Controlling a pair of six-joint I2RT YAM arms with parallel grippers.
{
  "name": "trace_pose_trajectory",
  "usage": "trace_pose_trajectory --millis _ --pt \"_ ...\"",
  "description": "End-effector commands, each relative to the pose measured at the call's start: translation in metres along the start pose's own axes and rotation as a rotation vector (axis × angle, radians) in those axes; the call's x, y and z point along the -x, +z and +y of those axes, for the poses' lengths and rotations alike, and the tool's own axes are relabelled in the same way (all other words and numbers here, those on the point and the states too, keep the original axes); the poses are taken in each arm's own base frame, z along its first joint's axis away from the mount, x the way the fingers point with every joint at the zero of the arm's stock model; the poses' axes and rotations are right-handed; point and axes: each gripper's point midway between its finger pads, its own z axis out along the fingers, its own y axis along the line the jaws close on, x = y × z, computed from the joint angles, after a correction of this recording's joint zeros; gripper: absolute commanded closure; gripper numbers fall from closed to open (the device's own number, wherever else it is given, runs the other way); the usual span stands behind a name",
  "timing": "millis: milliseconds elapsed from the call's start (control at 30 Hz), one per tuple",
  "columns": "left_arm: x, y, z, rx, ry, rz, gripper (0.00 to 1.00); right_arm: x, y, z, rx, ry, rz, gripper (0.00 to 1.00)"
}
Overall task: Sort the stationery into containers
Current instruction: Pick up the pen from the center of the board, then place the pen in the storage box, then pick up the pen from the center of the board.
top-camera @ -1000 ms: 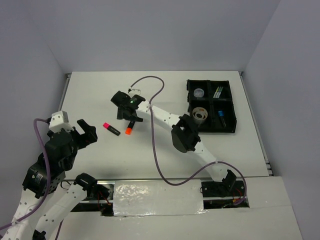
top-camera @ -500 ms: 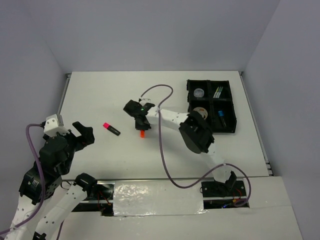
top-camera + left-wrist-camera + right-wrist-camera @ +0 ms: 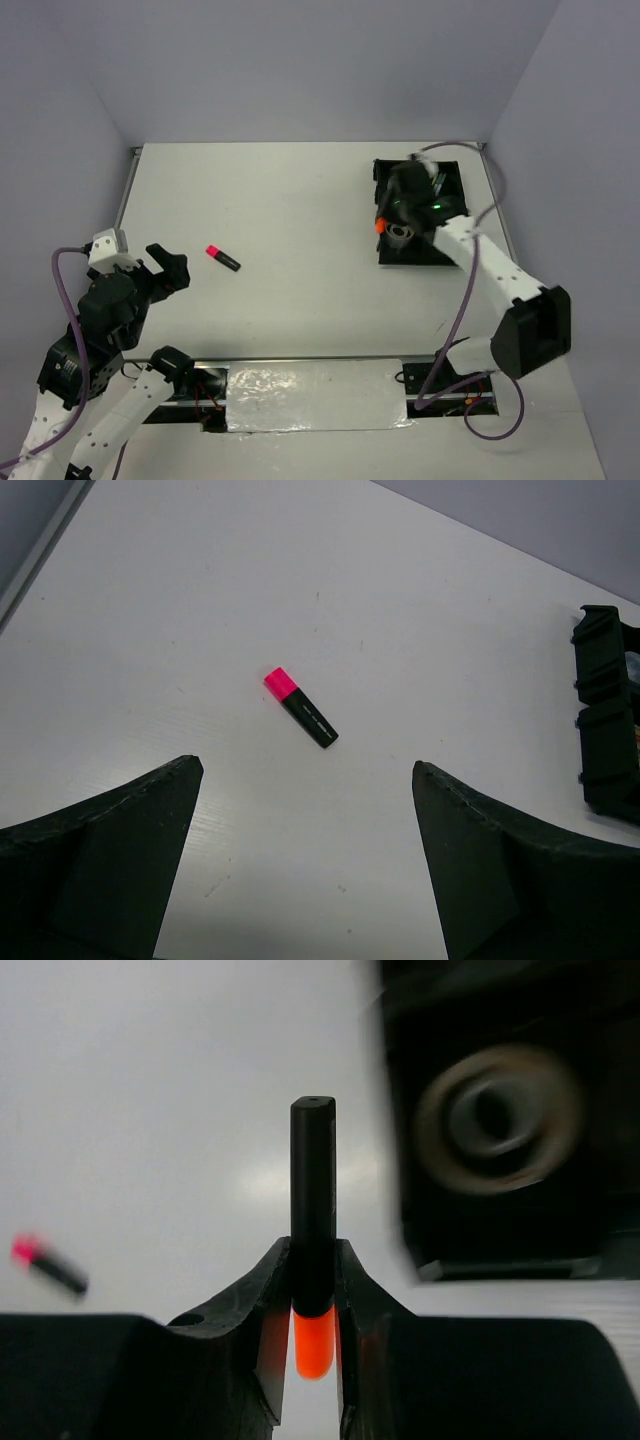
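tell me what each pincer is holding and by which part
The right pincer grips the orange-ended marker on its black body just beside the orange end. The left pincer is open and empty; the pink-ended marker lies untouched.

A robotics lab test cell: a bare white table point(image 3: 300, 200) boxed in by plain pale walls point(image 3: 300, 70), left arm point(image 3: 100, 310) and right arm point(image 3: 482, 265) bolted at its near edge, a silvery foil strip point(image 3: 315, 395) between their bases.

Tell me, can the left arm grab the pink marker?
Probably yes. The left gripper is open, and the pink marker lies alone on the table ahead of it, with nothing between them.
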Motion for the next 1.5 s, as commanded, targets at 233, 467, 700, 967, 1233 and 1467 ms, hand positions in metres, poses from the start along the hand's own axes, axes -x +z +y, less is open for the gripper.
trace_pose_trajectory --millis 233,467,700,967,1233,1467 --pt "0.007 0.001 -0.009 -0.036 -0.002 -0.017 0.01 0.080 -0.012 -0.212 -0.495 0.131 -0.036 1.00" --pt "0.004 0.004 -0.012 -0.040 0.014 0.000 0.01 0.095 0.004 -0.239 -0.575 0.119 -0.008 0.94" --pt "-0.001 0.012 -0.015 -0.028 0.034 0.030 0.01 0.110 0.007 -0.236 -0.575 0.094 -0.011 0.01" --pt "-0.002 0.019 -0.005 0.063 0.031 0.046 0.01 0.094 0.001 -0.041 -0.062 -0.223 -0.094 0.00" --pt "0.012 0.005 0.047 0.340 -0.094 -0.038 0.01 -0.064 0.056 0.204 0.436 -0.662 0.148 0.00" --pt "0.014 0.005 0.040 0.275 -0.089 -0.056 0.00 -0.107 0.090 0.306 0.483 -0.866 0.089 0.00"
